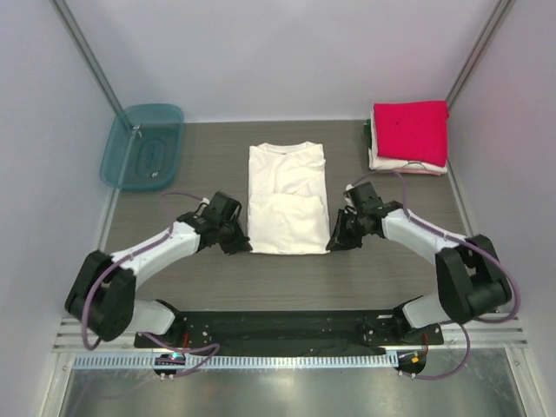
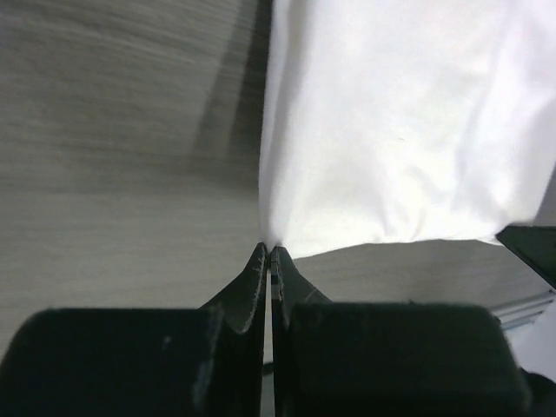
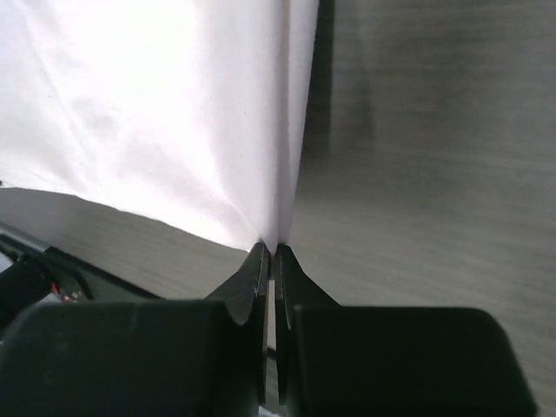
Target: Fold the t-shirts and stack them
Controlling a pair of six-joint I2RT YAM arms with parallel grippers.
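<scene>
On the worktop [image 1: 208, 165], left end effector [image 1: 239, 246] and right end effector [image 1: 334, 243] pinch the half-folded cream t-shirt [image 1: 285, 195]. Stacking onto the red-topped pile [image 1: 408, 135] remains.

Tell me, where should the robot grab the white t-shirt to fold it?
Probably by its two near corners, one from each side. The white t-shirt lies flat, so only thin edges offer a pinch; the left gripper and right gripper are shut there.

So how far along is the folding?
Done: a red t-shirt tops the folded stack at back right. In hand: the left gripper and right gripper pinch the near corners of the white t-shirt, partly folded. Remaining: finish folding it and stack it.
</scene>
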